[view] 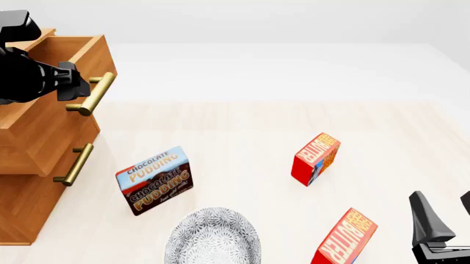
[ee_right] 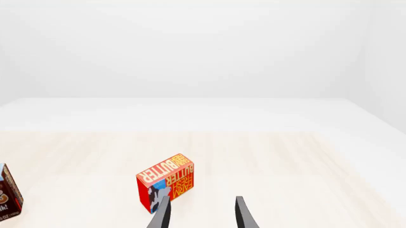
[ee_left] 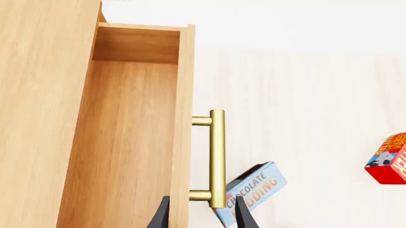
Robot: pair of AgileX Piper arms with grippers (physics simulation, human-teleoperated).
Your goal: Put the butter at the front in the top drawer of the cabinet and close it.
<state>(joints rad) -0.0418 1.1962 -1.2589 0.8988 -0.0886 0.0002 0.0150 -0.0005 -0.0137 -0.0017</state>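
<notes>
The cabinet (view: 29,181) stands at the far left with its top drawer (view: 44,126) pulled out, and the drawer's inside (ee_left: 127,142) is bare. My left gripper (view: 79,82) (ee_left: 201,216) is open, its fingers straddling the brass handle (ee_left: 217,156) (view: 92,93) and the drawer front. The front butter (view: 345,237) stands near the table's front edge, just left of my open right gripper (view: 446,212) (ee_right: 199,213), which holds nothing. A second butter carton (view: 316,158) sits farther back. The carton (ee_right: 166,187) ahead of the right fingers looks like that rear one.
A chocolate pudding box (view: 156,180) (ee_left: 250,190) stands in front of the cabinet, below the drawer handle. A patterned grey bowl (view: 213,237) sits at the front centre. The lower drawer (view: 37,192) is shut. A butter carton (ee_left: 388,159) shows at the left wrist view's edge.
</notes>
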